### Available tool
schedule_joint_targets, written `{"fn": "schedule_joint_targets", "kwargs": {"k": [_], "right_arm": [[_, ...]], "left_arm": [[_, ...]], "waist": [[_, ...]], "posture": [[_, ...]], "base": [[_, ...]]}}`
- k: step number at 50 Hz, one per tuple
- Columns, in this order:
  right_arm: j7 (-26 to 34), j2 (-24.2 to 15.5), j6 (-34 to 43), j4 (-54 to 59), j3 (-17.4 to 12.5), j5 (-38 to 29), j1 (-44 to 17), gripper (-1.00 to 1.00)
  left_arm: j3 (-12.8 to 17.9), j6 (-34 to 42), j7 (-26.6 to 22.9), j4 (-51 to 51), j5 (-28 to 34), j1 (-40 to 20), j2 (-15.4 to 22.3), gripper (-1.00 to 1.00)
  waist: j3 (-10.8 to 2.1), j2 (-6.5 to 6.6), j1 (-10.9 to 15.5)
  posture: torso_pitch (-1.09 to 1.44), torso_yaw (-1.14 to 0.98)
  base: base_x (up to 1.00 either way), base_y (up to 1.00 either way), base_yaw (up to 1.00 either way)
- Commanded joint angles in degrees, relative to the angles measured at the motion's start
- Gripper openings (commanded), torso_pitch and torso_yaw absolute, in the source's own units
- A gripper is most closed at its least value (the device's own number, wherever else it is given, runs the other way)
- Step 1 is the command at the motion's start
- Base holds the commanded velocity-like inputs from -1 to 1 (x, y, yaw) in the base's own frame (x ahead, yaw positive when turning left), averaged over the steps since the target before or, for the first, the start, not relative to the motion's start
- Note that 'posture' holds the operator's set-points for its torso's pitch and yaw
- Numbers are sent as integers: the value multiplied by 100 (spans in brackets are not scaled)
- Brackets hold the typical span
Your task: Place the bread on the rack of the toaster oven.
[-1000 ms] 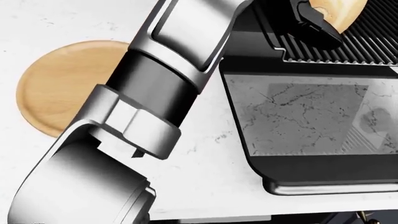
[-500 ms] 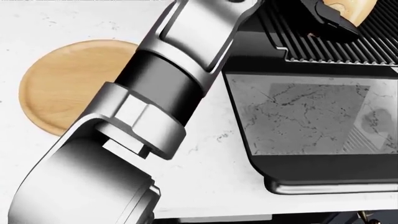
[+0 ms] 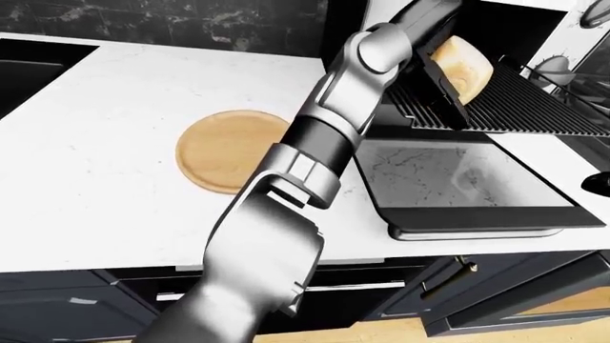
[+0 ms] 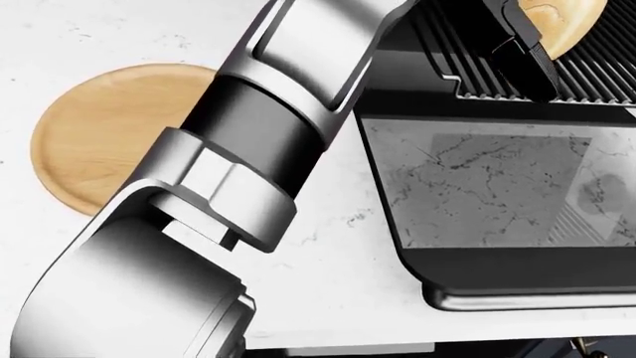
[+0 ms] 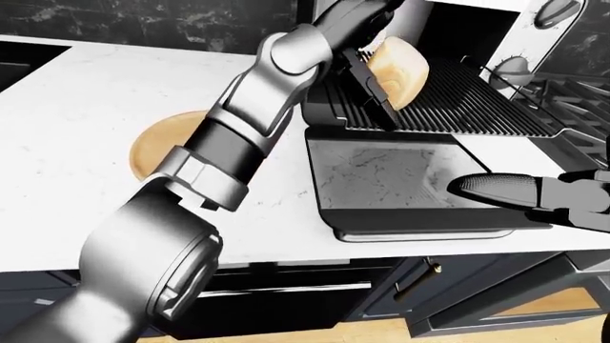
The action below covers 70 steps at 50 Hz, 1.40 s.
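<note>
Left arm (image 3: 315,157) crossing the left-eye view diagonally, lower left up to top centre, filling most of the head view's left half. Left hand (image 5: 377,75) at top centre of the right-eye view, dark fingers (image 5: 367,86) opened wide around the bread (image 5: 400,68). Bread tan, rounded, tilted on edge, at the left part of the rack (image 5: 458,107); lower edge right at the bars, actual contact not resolvable. In the head view only a slice of the bread visible at the top right edge, with a black finger across it.

Rack pulled out of the toaster oven (image 3: 515,28), dark parallel bars running toward the right edge in both eye views. Oven door (image 3: 458,179) dropped open and lying flat below the rack, glass panel reflecting the marble counter, metal handle along its lower edge.

Round wooden board (image 3: 229,150) on the white counter (image 3: 95,143), left of the arm, bare, partly hidden by the forearm.

Right hand (image 5: 534,193) at right edge of the right-eye view, level with the door's lower right corner, dark fingers stretched toward frame left, gripping nothing, closed together. Barely a dark tip of it in the left-eye view.

Dark cabinet fronts (image 3: 477,293) along the bottom of both eye views.
</note>
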Motion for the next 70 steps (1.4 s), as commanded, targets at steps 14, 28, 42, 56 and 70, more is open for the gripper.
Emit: {"fn": "schedule_joint_targets", "kwargs": {"k": [14,28,42,56,70], "right_arm": [[14,-74,-157,0,-80,-130,1,100],[-4,-61,-147,0,-25,-146,-42,100],[-184,-367,-87,94,-192,208,-171,100],[-280,-586,-136,172,-367,428,-112,100],[-284,-626,-158,172,-612,580,-2,100]], "left_arm": [[35,160,-1,-647,-129,-445,75,100],[83,561,-11,-1320,-354,-687,179,100],[208,2901,394,-4413,-529,-272,1207,100],[307,4500,52,-6498,-188,313,2109,100],[607,5518,-531,-7957,297,1135,3130,100]], "waist": [[-117,-29,1],[-97,-16,3],[-28,117,-35],[24,164,-43],[38,257,-70]], "posture": [[0,0],[0,0],[0,0],[0,0],[0,0]], "base": [[0,0,0],[0,0,0],[0,0,0],[0,0,0],[0,0,0]]}}
